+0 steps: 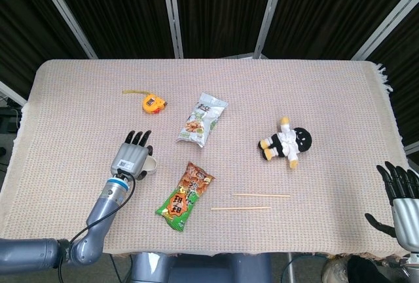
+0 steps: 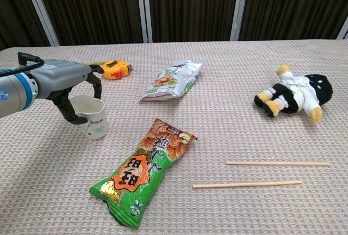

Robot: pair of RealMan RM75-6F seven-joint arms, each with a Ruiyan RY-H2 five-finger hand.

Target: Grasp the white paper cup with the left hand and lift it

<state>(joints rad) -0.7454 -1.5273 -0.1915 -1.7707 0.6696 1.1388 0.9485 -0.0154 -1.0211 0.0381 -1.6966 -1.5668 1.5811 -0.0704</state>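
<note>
We see left hand [image 2: 68, 85] right over white paper cup [image 2: 95, 119], fingers curled down around cup rim, thumb on near side. Cup upright on bench [image 2: 217, 137]. We cannot tell if grip is tight. Green snack bag [image 2: 142, 169] just right of hand. Right hand [image 1: 402, 201] far off at bench edge, fingers spread, holding nothing.

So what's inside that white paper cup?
Nothing visible: the chest view shows only bare white wall inside the white paper cup. The left hand hangs over it, fingers hiding part of the opening and bottom.
</note>
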